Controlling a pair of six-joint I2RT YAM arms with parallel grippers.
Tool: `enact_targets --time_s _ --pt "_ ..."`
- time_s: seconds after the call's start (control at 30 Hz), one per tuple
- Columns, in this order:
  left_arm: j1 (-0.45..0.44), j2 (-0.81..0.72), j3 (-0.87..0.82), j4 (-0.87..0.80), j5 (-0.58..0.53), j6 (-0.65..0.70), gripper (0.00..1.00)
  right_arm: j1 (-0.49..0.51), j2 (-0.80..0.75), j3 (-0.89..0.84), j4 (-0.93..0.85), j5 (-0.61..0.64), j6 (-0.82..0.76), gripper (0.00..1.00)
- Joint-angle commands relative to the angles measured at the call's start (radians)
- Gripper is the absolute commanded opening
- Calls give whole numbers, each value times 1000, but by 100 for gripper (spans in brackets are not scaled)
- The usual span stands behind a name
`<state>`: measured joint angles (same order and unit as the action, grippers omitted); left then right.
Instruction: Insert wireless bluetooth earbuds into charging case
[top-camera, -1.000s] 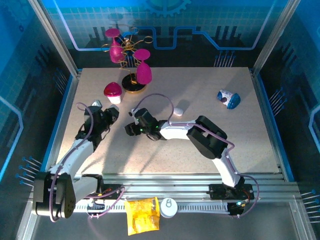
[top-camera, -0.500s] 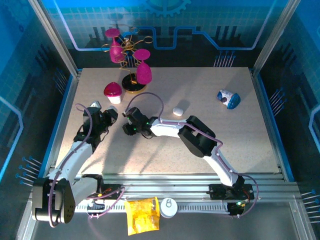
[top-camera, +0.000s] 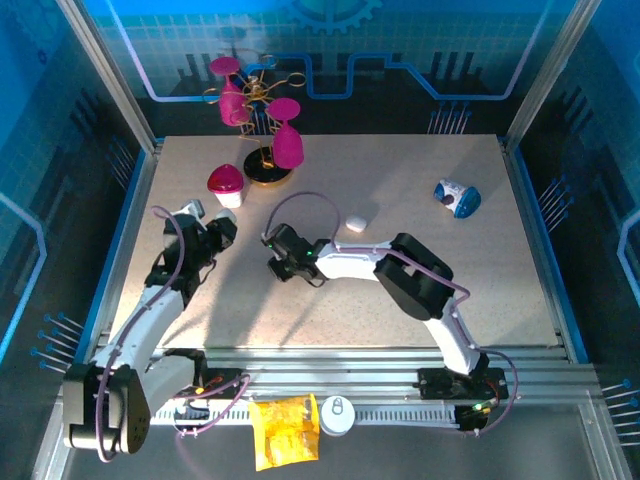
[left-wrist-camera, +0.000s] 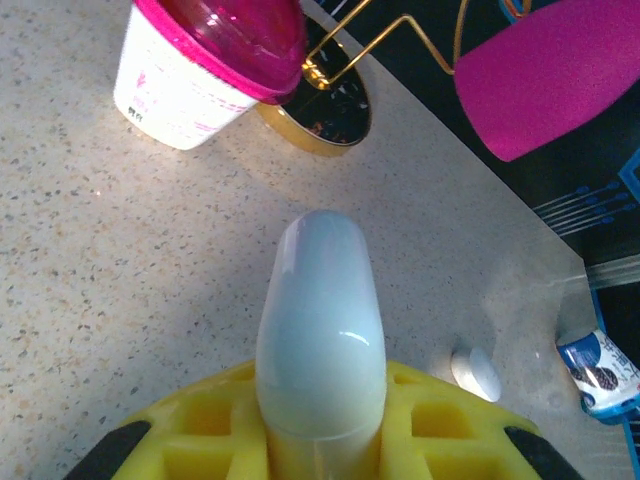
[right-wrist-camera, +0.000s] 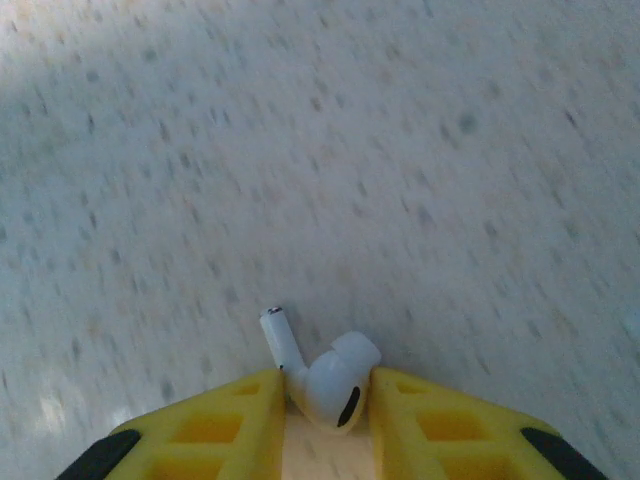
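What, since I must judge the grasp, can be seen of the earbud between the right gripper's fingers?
The earbud is tiny, glossy white plastic: a rounded head with a dark oval patch and a short stem ending in a darker tip. It is pinched between the right gripper's yellow fingers, stem slanting up-left in the wrist view, over the speckled table.

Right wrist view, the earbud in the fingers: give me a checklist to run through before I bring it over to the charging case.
1. Earbud pinched between the right gripper fingers: ok.
2. Earbud stem pokes out past the fingertips, free to lead: ok.
3. Case clamped in the left gripper: ok.
4. Case lid open, socket exposed: cannot tell; a smooth rounded shell faces the camera.
5. Path between the grippers in the top view: bare table, nothing between them: ok.
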<state>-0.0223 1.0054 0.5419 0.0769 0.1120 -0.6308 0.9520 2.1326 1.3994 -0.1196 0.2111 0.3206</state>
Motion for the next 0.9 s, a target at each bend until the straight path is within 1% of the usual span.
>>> enact_targets --time_s 0.0,0.2,0.3,0.4,0.5,0.6,0.67,0.73,0.8,0.87 --pt "-13 -25 -9 33 55 85 12 -27 -93 -142 -72 34 14 27" --pt "-79 -20 -38 125 131 186 14 -89 -290 -393 -55 43 71 27" --pt "-114 16 -48 216 194 239 14 -101 -383 -459 -37 42 69 32" --pt "-149 67 -55 328 276 290 14 -108 -489 -490 -20 24 59 41" --pt "-194 106 -54 416 344 364 14 -117 -612 -514 35 -44 19 57" --pt "-238 128 -39 427 418 466 13 -154 -743 -573 105 -211 -26 67" --pt "-263 130 -36 432 470 529 13 -198 -826 -593 154 -367 -32 77" --pt "-280 130 -39 440 532 577 13 -240 -881 -600 195 -500 -29 83" --pt "-295 129 -43 452 597 616 13 -272 -913 -591 223 -597 -22 85" --pt "-309 124 -47 464 654 642 12 -289 -924 -573 236 -650 -14 87"
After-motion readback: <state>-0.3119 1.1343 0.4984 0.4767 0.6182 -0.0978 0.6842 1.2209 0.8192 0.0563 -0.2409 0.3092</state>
